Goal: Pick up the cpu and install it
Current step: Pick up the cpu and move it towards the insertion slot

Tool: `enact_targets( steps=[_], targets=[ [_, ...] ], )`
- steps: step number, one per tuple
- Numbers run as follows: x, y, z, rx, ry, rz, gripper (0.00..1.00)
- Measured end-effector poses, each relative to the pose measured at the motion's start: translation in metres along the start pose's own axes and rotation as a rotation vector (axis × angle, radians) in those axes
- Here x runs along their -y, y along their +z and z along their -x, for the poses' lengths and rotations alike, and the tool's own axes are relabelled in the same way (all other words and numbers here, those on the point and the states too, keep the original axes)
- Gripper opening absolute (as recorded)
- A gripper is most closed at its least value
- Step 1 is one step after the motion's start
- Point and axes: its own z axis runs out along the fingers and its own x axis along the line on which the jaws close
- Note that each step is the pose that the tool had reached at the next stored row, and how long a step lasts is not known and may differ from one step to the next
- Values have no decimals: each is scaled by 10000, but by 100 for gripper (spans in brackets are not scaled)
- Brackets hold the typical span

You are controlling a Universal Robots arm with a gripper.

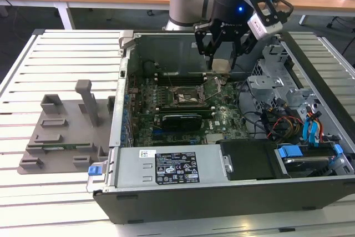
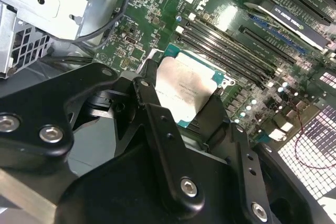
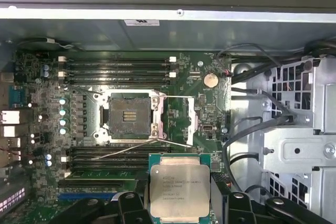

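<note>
The cpu, a small square chip with a silver-grey metal top and a green rim, hangs above the motherboard with my gripper shut on its two sides. The second wrist view shows the same cpu between the black fingers. In the exterior view my gripper hovers over the far part of the open computer case, with the pale cpu at its tip. The empty socket lies a short way off, its load plate swung open beside it. In the exterior view the socket sits below and to the left of the gripper.
The open case lies on a slatted white table. Memory slots flank the socket. A metal drive cage and loose black cables stand close beside the gripper. A grey fixture lies outside the case at the exterior view's left.
</note>
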Motion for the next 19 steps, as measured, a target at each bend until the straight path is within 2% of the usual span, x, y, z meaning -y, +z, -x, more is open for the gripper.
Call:
enact_targets(
  steps=[6, 8, 13, 19],
  targets=[
    [-29, 75, -2, 0, 2, -5, 55],
    [-60, 83, -2, 1, -1, -33, 55],
    [-205, 111, -3, 1, -1, -85, 55],
    [-236, 138, -3, 1, -2, -86, 55]
  ],
)
